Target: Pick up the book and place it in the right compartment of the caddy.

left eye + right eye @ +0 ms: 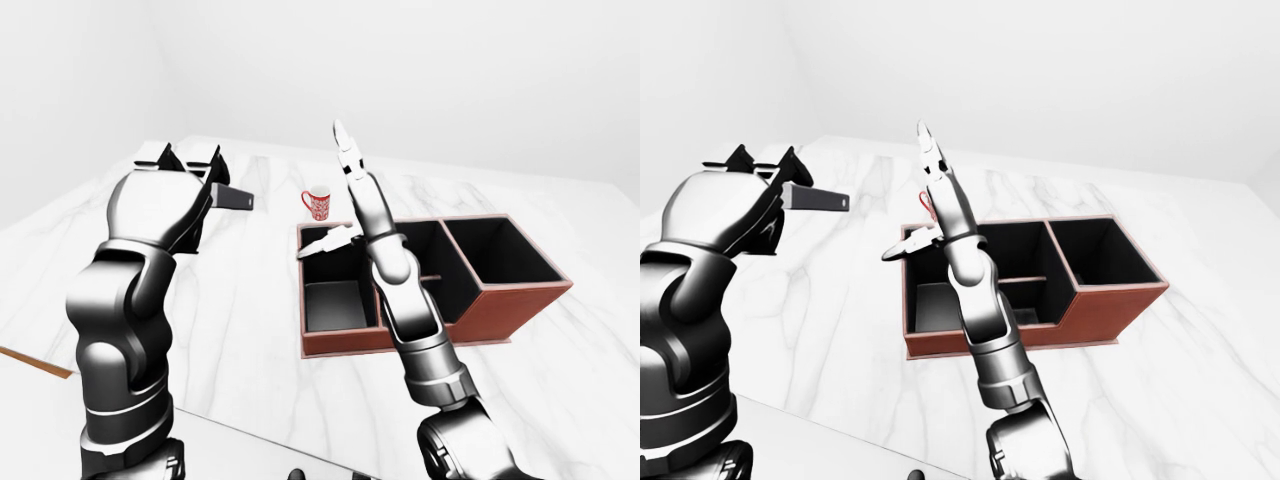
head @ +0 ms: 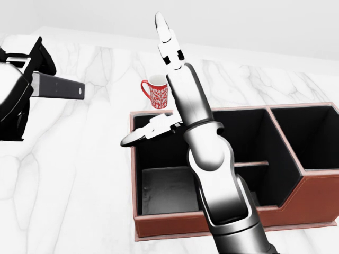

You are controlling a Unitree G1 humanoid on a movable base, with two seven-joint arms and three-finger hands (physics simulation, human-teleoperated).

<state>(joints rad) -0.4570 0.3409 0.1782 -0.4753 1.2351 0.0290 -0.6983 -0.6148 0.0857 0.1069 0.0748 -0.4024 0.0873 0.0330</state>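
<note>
A dark grey book is held in my left hand above the white marble table, at the upper left of the head view; the fingers close round its left end, and it sticks out to the right. The brown caddy with black insides stands to the right of it. Its right compartment holds nothing. My right hand is open, fingers pointing up and thumb spread, above the caddy's left part.
A red and white patterned mug stands just beyond the caddy's upper left corner, behind my right hand. The marble table spreads to the left of the caddy. A table edge shows at the lower left of the left-eye view.
</note>
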